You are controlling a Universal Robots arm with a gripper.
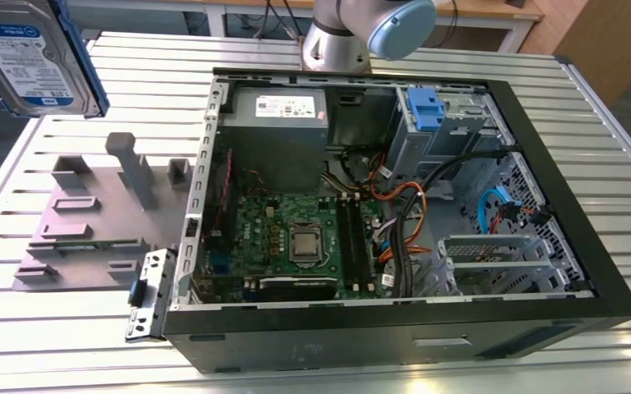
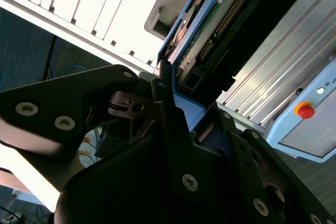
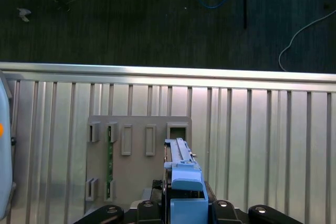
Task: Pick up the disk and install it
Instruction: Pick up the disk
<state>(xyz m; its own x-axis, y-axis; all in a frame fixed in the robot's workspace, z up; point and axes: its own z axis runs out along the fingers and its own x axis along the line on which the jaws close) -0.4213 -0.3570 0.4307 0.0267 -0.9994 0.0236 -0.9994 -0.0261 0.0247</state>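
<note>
Slatted table (image 1: 75, 345): open case (image 1: 348, 336) holds motherboard (image 1: 293, 238); gripper (image 2: 191, 95) seemingly clamps disk (image 1: 25, 57).

In the exterior view the disk (image 1: 33, 57) is cut off by the picture's top and left edges, and the arm (image 1: 364, 33) by the top edge. In the second wrist view the hand (image 2: 176, 90) covers the disk's near end where it grips it. In the first wrist view the disk hides part of the grey fixture (image 3: 136, 177) on the desk (image 3: 262, 145), and the bottom edge cuts off the hand.
</note>
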